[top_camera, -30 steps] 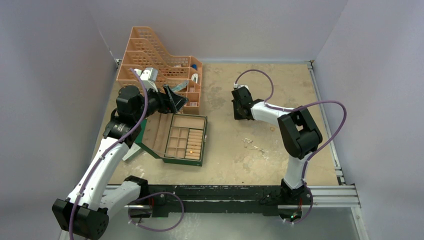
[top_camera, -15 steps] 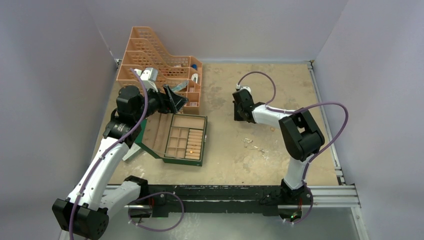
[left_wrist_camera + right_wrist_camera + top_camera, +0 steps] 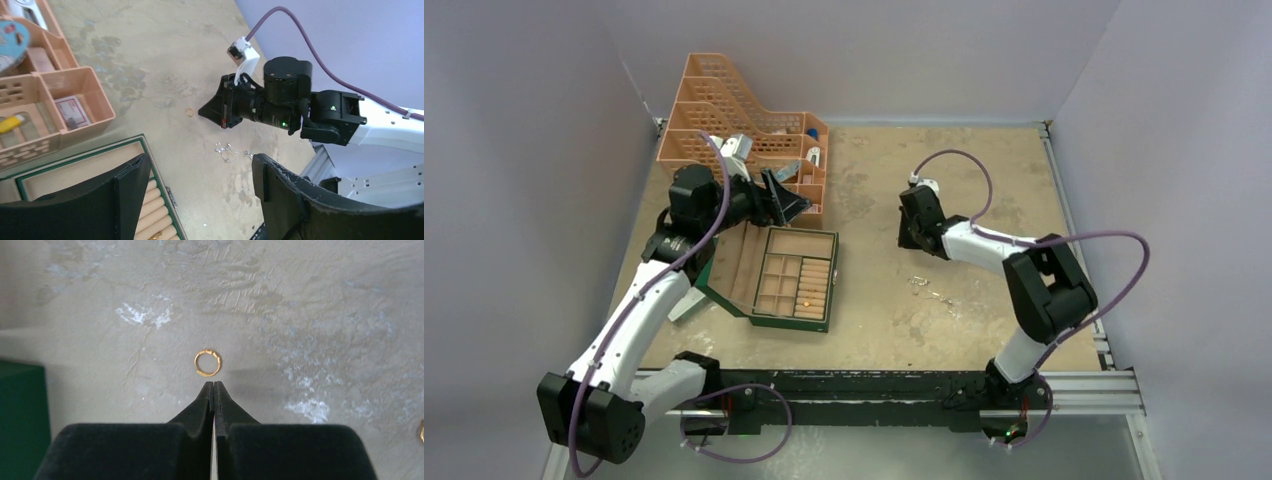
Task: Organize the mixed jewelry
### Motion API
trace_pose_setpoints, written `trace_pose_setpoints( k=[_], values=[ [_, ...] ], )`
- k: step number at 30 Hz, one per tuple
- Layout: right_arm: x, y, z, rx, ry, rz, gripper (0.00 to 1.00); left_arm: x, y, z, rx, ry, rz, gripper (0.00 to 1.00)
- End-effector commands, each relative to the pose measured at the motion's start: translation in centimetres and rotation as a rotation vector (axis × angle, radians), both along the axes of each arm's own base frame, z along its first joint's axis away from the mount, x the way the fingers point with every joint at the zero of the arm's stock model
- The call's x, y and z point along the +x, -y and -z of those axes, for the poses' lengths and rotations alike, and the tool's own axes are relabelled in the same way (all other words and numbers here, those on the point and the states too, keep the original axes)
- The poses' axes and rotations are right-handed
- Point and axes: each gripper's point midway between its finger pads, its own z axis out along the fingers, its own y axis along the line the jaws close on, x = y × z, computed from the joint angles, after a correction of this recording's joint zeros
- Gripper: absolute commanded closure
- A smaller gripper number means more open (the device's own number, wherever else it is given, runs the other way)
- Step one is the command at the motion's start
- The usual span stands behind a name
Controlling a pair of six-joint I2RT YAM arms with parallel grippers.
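Observation:
A thin gold ring [image 3: 207, 363] lies on the table just beyond the tips of my right gripper [image 3: 214, 385], which is shut and empty. The ring also shows in the left wrist view [image 3: 189, 112], just left of the right gripper [image 3: 204, 111]. A small silvery chain [image 3: 230, 151] lies on the table nearer the arms; it also shows in the top view [image 3: 924, 287]. The green jewelry box [image 3: 784, 275] lies open, with a gold piece [image 3: 802, 301] in one slot. My left gripper [image 3: 200, 159] is open and empty above the box's far edge [image 3: 789, 205].
An orange mesh organizer [image 3: 744, 130] stands at the back left, behind the box; one compartment holds a small white card [image 3: 72, 111]. Another gold piece [image 3: 421, 432] sits at the right edge of the right wrist view. Grey walls enclose the table.
My right arm has shifted right and a little nearer, the gripper now shut by the ring. My left arm has moved slightly right. The jewelry has not moved.

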Motion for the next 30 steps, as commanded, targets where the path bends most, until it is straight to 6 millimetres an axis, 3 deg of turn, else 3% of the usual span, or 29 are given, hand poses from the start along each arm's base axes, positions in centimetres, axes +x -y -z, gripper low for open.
trace_pose_setpoints(
  k=[1,8,12,15,20,26,30],
  values=[
    [0.5,-1.2,-3.9,0.183,0.138,0.061,1.00,-0.3,2.1,-0.4,-0.089,-0.024,0.109,0.26],
    [-1.3,-1.9,-4.4,0.329,0.169,0.076,1.00,0.0,6.5,2.2,-0.068,-0.157,0.161,0.27],
    [0.1,-0.9,-4.0,0.186,0.147,0.064,0.78,0.3,8.0,3.4,-0.054,-0.209,0.153,0.27],
    [1.1,-0.2,-3.3,0.075,0.120,0.045,0.70,0.4,8.2,3.9,-0.059,-0.230,0.152,0.27],
    [2.3,-0.4,-2.7,0.006,0.104,-0.009,0.70,0.3,8.1,4.2,-0.045,-0.231,0.149,0.27],
    [2.1,-0.9,-1.6,-0.033,0.054,-0.094,0.80,0.3,7.7,4.5,-0.013,-0.223,0.139,0.27],
    [1.6,-0.4,-0.8,-0.069,0.017,-0.102,0.81,0.4,7.4,4.8,0.003,-0.220,0.126,0.27]
  ],
)
